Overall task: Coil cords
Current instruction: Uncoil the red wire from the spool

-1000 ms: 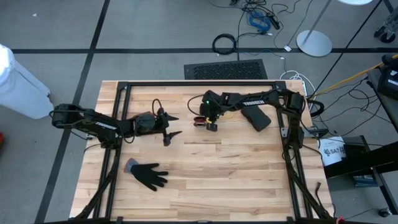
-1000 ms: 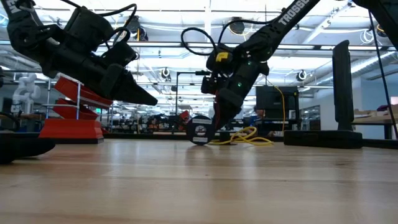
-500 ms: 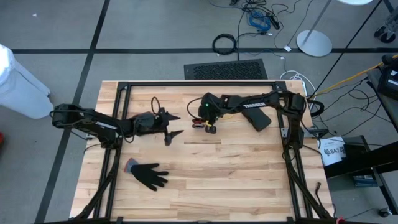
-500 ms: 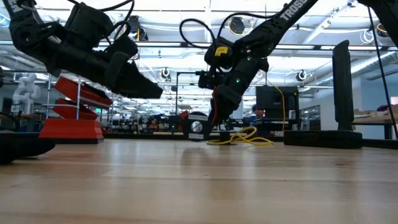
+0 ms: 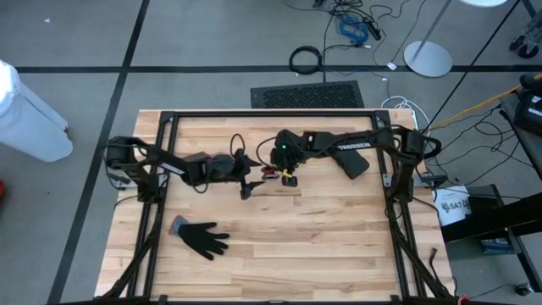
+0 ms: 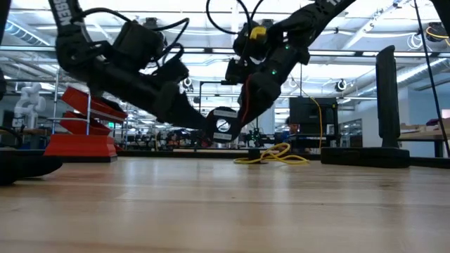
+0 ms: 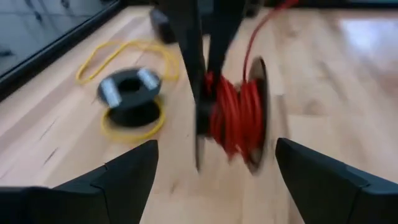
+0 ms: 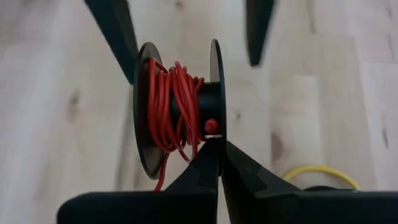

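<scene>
High view: my right tool (image 5: 286,172) is over the middle of the bench (image 5: 339,246), toward its far edge, with its tips pinched nearly shut on the rim of a black spool (image 8: 180,115) wound with red cord (image 8: 169,112). In the right wrist view the spool stands on edge, one disc caught between my two fingers (image 8: 205,165), and a loose red strand hangs from it. My left tool (image 5: 247,180) is just beside the spool, fingers spread wide. In the left wrist view its two tips (image 7: 130,171) stand on either side of the spool (image 7: 239,118) without touching it. In the low view the spool (image 6: 223,125) is held off the bench, between both tools.

The yellow cord (image 7: 127,93) lies loose on the bench behind the spool, looped around a second black spool (image 7: 129,93) lying flat. A black glove (image 5: 201,235) lies near the front left, well apart from the tools.
</scene>
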Tool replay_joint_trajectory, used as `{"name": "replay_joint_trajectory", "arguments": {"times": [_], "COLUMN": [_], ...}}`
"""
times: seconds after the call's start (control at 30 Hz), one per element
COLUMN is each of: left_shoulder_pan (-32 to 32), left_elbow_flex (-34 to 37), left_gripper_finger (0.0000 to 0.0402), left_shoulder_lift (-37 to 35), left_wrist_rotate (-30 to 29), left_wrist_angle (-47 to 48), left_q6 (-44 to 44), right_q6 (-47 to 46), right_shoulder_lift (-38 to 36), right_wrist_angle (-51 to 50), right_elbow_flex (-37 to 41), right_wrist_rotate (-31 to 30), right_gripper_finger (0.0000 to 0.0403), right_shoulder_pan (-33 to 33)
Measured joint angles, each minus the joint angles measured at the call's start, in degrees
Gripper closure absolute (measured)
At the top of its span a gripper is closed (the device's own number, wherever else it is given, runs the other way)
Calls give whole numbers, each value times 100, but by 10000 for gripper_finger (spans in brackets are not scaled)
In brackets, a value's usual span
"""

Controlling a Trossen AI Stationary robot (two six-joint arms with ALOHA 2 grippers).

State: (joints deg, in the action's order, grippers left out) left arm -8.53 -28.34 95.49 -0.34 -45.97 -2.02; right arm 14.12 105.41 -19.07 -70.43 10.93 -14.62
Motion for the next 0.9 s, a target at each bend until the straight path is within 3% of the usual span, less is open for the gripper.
{"name": "replay_joint_trajectory", "arguments": {"times": [0.23,0.6,0.9], "left_shoulder_pan": [-66,-71,-49], "left_elbow_flex": [-366,-502,-502], "left_gripper_finger": [85,254,261], "left_shoulder_lift": [123,122,126], "left_wrist_rotate": [609,667,727], "left_wrist_angle": [8,407,287], "left_q6": [-176,-235,-481], "right_q6": [-130,-209,-265], "right_shoulder_lift": [-178,-379,-420], "right_wrist_angle": [-61,-169,-280], "right_elbow_flex": [-1,-2,-2], "right_wrist_rotate": [-149,-366,-195], "right_gripper_finger": [403,403,403], "right_shoulder_pan": [191,241,240]}}
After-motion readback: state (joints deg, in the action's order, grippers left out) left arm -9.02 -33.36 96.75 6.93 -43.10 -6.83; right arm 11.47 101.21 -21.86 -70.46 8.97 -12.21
